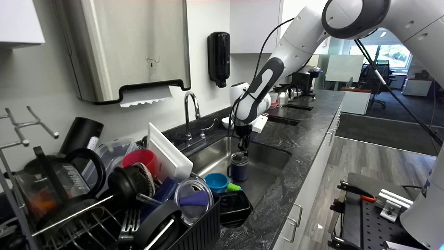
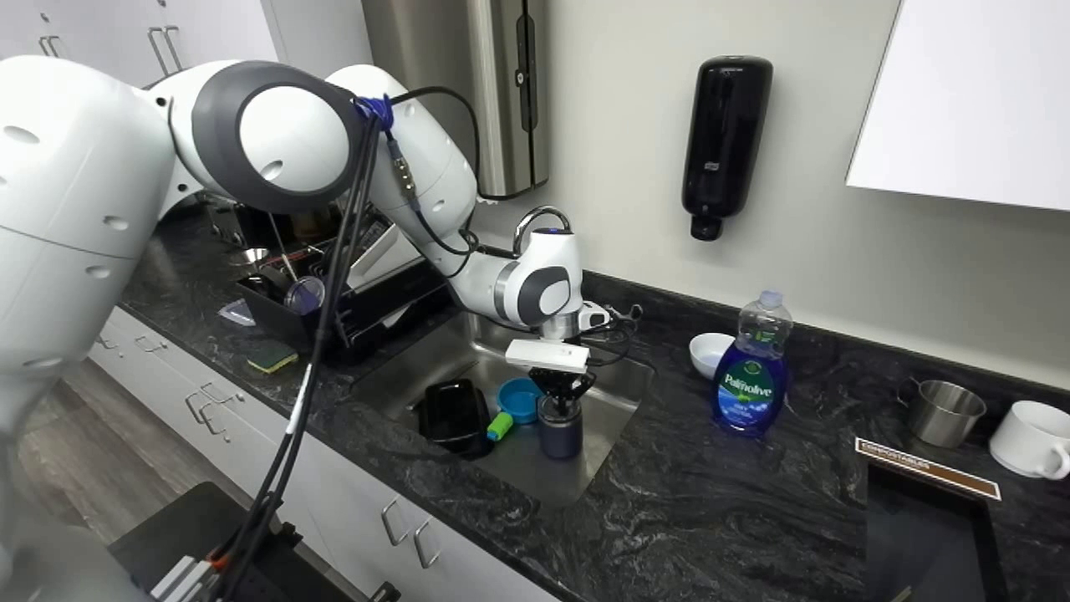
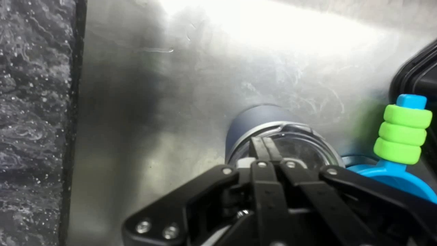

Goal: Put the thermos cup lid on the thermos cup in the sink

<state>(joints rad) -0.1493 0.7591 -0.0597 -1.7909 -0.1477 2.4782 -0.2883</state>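
Straight below the end effector, here's the thermos cup, upright in the sink, and the clear thermos cup lid looks to be sitting on top of it! The end effector has its fingers pressed together, nothing visible between them, tips right over the lid but off its middle; touching or just above, I can't tell. And there's the danger: push down there, off-centre, and one edge may dive while the far one pops up, or the cup tips or skids on smooth metal. A skid could bump the blue cup, low and just beside the end effector. Fully seated? Can't call it; a level push seems the safer play.

The sink, under the end effector, holds the thermos cup, the blue cup and, a little farther out, a black container, contents too dark to read. Well apart from the end effector, on the worktop, the soap bottle looks part full, blue low down, clear higher up.
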